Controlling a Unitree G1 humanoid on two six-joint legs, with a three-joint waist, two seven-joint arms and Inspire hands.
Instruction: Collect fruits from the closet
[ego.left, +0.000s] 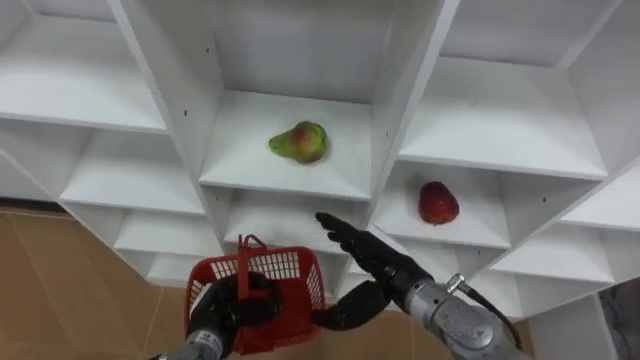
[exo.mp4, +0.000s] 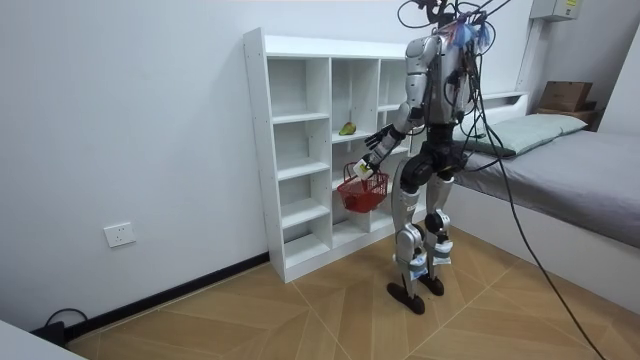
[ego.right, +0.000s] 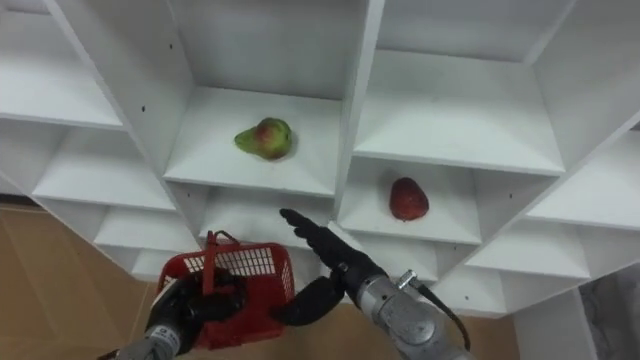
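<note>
Two fruits lie in the closet (ego.left: 160, 62): one green-red pear (ego.left: 300, 142) mid-shelf in the middle column, and one red fruit (ego.left: 438, 203) on the next shelf down in the right column, near the middle of its width. The left hand (ego.left: 232, 306) is curled round the handle of one red basket (ego.left: 292, 268), whose inside is hidden. The right hand (ego.left: 362, 250) is open with straight fingers, holding nothing, below the pear's shelf edge.

A home bedroom; a bed (exo.mp4: 592, 172) with a pillow (exo.mp4: 536, 127) beside a white open closet (exo.mp4: 257, 150); herringbone wood floor (exo.mp4: 300, 322).
</note>
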